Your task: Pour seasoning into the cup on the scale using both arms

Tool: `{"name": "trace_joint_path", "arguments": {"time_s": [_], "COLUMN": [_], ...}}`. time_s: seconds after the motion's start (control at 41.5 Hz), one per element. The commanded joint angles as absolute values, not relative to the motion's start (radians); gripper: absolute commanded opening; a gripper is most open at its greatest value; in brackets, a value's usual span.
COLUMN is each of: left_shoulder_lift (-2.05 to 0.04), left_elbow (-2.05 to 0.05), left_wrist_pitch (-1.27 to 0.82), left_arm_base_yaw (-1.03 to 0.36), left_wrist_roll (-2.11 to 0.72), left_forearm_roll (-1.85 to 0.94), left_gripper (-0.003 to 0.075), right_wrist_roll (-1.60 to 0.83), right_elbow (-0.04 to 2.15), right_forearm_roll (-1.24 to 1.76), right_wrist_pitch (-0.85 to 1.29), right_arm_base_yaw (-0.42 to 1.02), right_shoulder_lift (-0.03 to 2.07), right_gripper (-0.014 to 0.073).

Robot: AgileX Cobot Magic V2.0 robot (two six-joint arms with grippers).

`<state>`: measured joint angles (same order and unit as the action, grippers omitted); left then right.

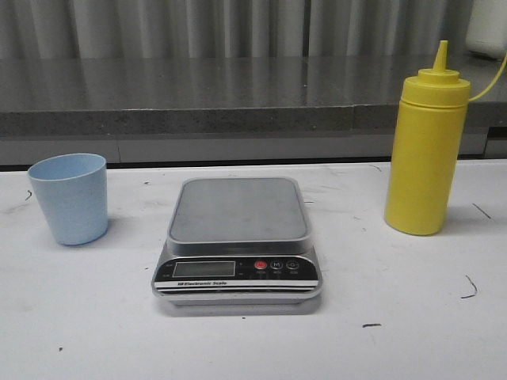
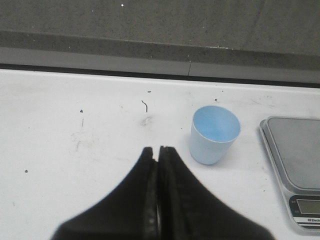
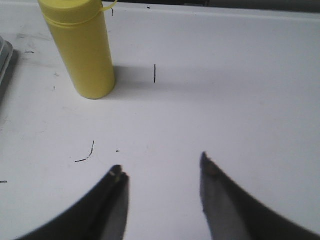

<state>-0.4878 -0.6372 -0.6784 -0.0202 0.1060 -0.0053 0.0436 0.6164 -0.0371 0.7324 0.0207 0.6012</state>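
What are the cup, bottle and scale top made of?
Cup: likely matte plastic, pale blue, no shine. Bottle: likely soft plastic, opaque yellow with a dull sheen. Scale top: looks like brushed steel, grey with a soft reflection.

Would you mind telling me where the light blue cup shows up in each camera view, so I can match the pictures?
Front view: the cup stands on the table at the far left, beside the scale, not on it.
Left wrist view: the cup sits right of centre, just beyond the shut left pincer.
Right wrist view: not in it.
Shared landmark: the scale, beside the cup in the front and left wrist views.
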Motion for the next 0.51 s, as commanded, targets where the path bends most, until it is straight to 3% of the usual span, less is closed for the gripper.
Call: {"name": "trace_joint_path", "arguments": {"time_s": [0.0, 0.072, 0.265, 0.313, 0.482], "left_shoulder_lift": [-0.528, -0.558, -0.677, -0.713, -0.858], "left_elbow": [-0.668, -0.668, -0.691, -0.703, -0.781], "left_wrist_pitch": [-0.619, -0.619, -0.619, -0.619, -0.637], "left_arm_base_yaw": [-0.026, -0.026, -0.026, -0.026, -0.034], "left_wrist_roll": [0.102, 0.078, 0.027, 0.023, -0.051], "left_forearm_roll": [-0.014, -0.014, -0.019, -0.031, -0.096], "left_gripper": [0.0017, 0.0098, 0.0428, 0.0462, 0.0460], "right_wrist_roll": [0.027, 0.027, 0.027, 0.027, 0.027], "right_elbow": [0.644, 0.644, 0.644, 0.644, 0.644], "right_forearm_roll": [-0.053, -0.053, -0.053, -0.053, -0.053], "right_wrist_pitch": [0.678, 0.680, 0.684, 0.684, 0.684], "right_arm_base_yaw": [0.016, 0.016, 0.016, 0.016, 0.016], "right_shoulder_lift": [0.609, 0.609, 0.609, 0.609, 0.609], "right_gripper": [0.0562, 0.0586, 0.0581, 0.0581, 0.0581]}}
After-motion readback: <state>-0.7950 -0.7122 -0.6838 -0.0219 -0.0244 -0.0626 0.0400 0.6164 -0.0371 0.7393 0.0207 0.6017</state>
